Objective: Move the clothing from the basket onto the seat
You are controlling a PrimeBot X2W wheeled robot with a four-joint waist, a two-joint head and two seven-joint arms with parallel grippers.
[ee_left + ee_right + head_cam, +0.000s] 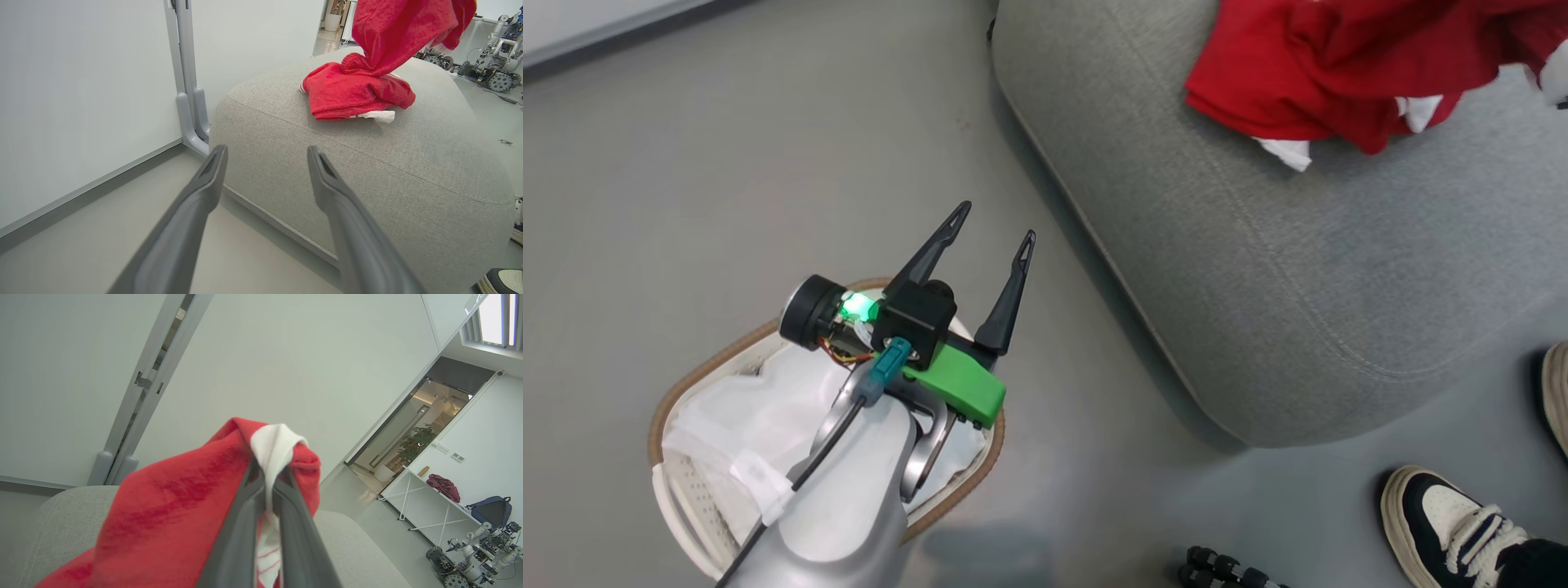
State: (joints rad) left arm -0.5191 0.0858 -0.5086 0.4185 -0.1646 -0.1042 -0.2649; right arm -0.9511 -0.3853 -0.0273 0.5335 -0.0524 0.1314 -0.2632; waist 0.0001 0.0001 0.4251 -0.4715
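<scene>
The right gripper (269, 475) pinched the clothing (184, 510), red folds and a white panel bunched over its tips. The grey seat (53, 514) lay beneath.

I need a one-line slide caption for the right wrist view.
Right gripper shut on the red clothing, holding it above the grey seat.

You have a smooth grey floor (727, 163) here. On it stand the large grey woven-fabric seat (1298, 269) and, apart from it, the oval off-white perforated plastic basket (712, 359) with a brown rim. Bunched red-and-white fabric clothing (1339, 65) rests on the seat's top. A person's dark-and-cream shoe (1437, 514) stands near the seat's corner.
</scene>
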